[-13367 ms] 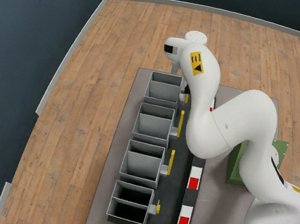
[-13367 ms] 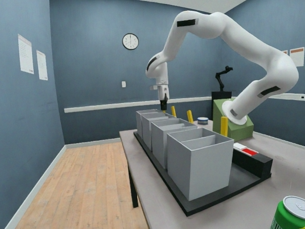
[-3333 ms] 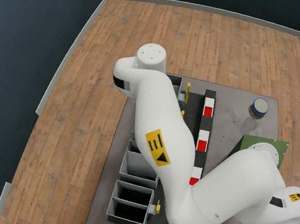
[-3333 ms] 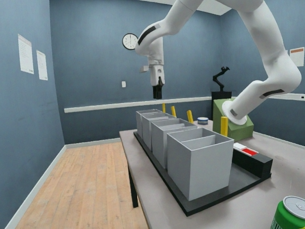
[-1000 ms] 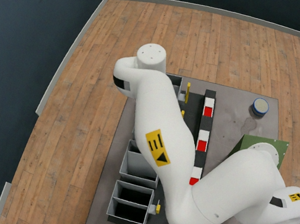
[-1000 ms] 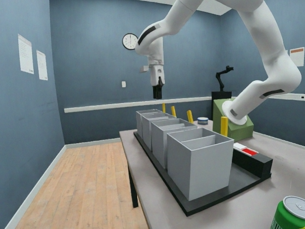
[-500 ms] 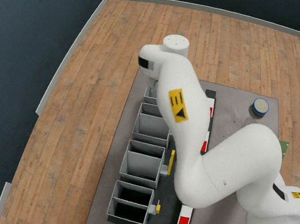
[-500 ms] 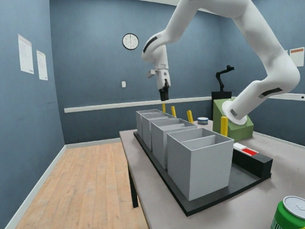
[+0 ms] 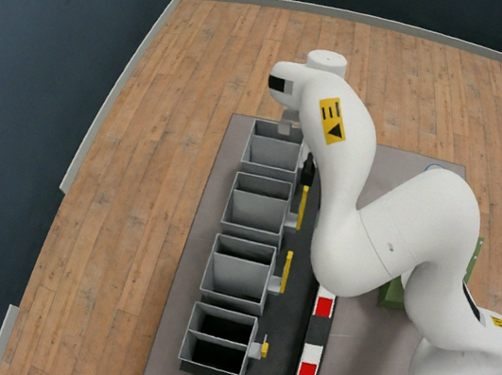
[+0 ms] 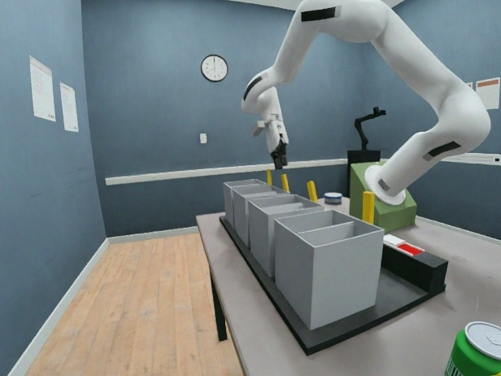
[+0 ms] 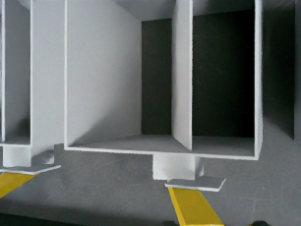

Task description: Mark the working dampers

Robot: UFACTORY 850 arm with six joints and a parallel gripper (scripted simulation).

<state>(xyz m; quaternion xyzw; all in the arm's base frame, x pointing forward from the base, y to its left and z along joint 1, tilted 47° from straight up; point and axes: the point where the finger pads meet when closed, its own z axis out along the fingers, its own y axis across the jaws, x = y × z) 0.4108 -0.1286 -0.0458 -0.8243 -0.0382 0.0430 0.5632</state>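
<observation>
Four grey open-topped dampers stand in a row on a black base: the farthest [image 9: 272, 148], two in the middle [image 9: 257, 207] [image 9: 240, 274], and the nearest [image 9: 220, 343]. Each has a yellow lever on its side, such as this lever [image 9: 302, 206]. My gripper [image 10: 279, 161] hangs above the far end of the row, over the levers' side, partly open and empty. The wrist view looks down into the second-farthest damper, with its blade [image 11: 182, 79] upright and its yellow lever [image 11: 192, 206] just below. Two sliders [image 9: 325, 305] [image 9: 310, 362] show red with their white covers aside. The arm hides the other sliders.
A green wedge block [image 10: 382, 203] carries the arm's base behind the slider strip [image 10: 411, 264]. A small blue and white round tin [image 10: 333, 198] sits at the table's far end. A green can [image 10: 476, 350] stands at the near right corner.
</observation>
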